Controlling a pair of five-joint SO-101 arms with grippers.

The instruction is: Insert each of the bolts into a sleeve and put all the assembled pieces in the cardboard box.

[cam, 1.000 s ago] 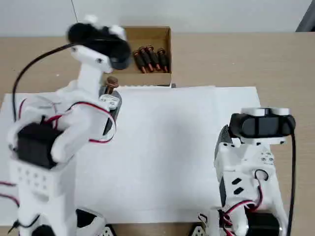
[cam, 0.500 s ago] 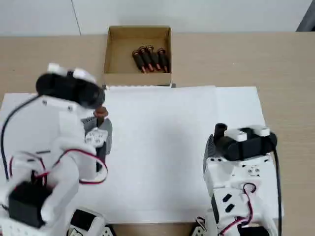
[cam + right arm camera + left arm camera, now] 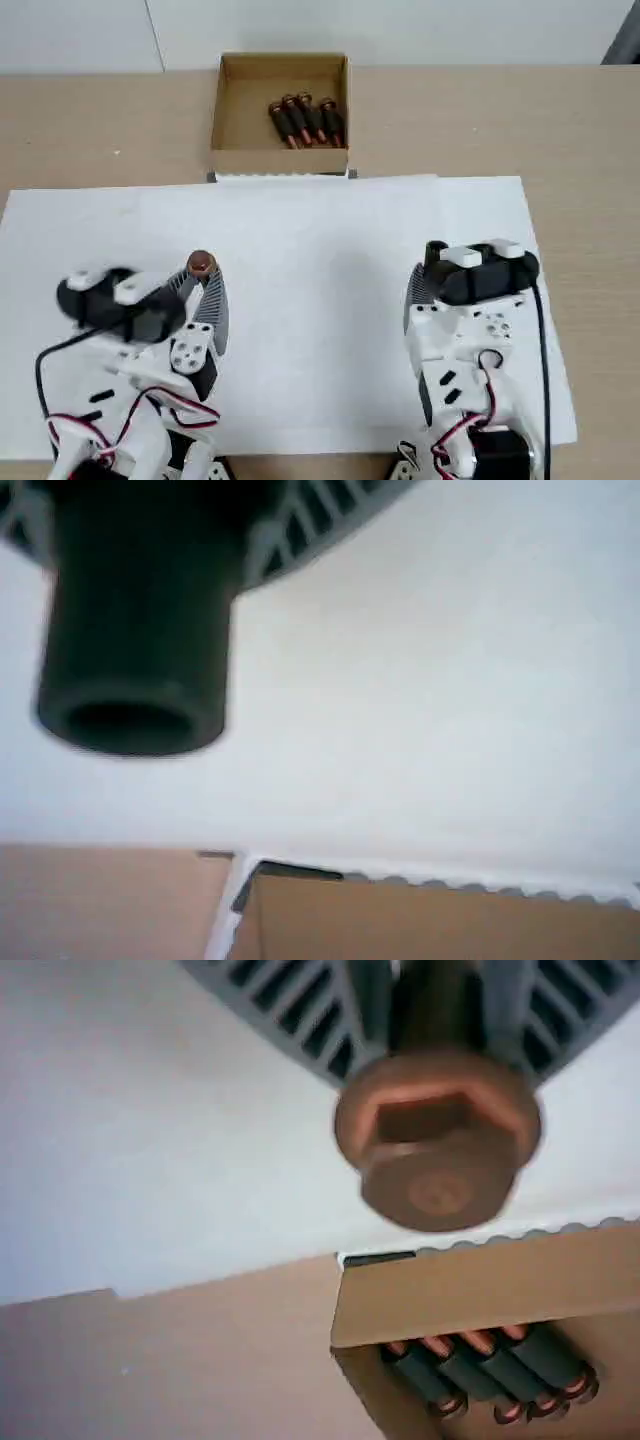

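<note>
High view, left tool clamped on copper bolt, right tool clamped on black sleeve

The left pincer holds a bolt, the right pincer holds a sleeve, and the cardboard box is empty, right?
Not quite: the cardboard box isn't empty. The high view shows four assembled pieces lying in it. The left pincer does hold a bolt and the right pincer a sleeve.

Assembled pieces lie in the cardboard box, apparently abutting the paper sheet.
</note>
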